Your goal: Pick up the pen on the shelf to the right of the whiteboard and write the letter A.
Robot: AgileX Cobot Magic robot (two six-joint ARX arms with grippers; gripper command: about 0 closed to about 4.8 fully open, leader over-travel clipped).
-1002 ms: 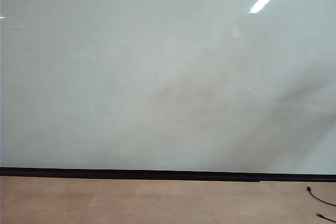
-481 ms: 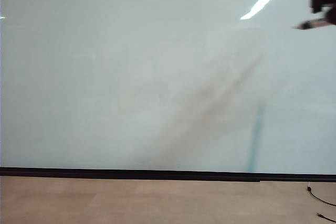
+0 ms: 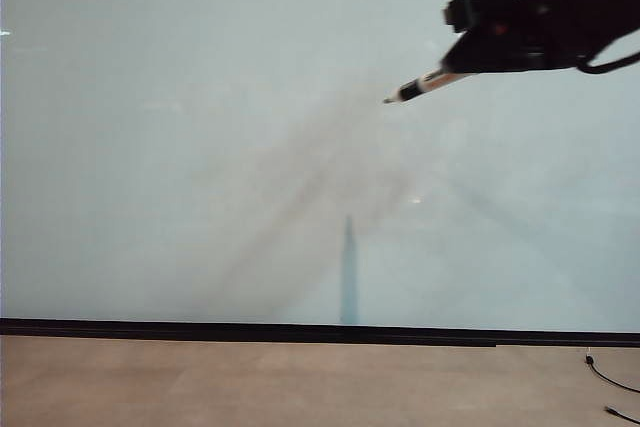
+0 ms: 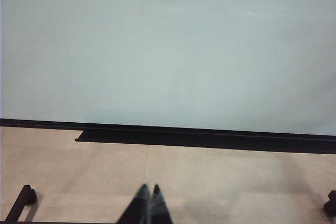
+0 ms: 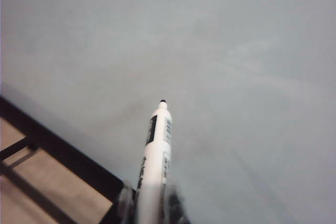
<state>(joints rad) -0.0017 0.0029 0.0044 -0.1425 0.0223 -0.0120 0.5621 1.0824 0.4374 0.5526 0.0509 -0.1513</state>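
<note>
Where the whiteboard stood bare, the right gripper now enters, jaws clamping the pen; left gripper closed.

Glossy smooth whiteboard; smooth white plastic pen; matt black right tool; wood-look floor

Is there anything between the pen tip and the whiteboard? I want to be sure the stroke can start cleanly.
Nothing visible. The right tool, shut on the pen, holds it at the upper right with the tip facing bare whiteboard. No letter is drawn yet. The left tool sits shut, low and away from it.
</note>
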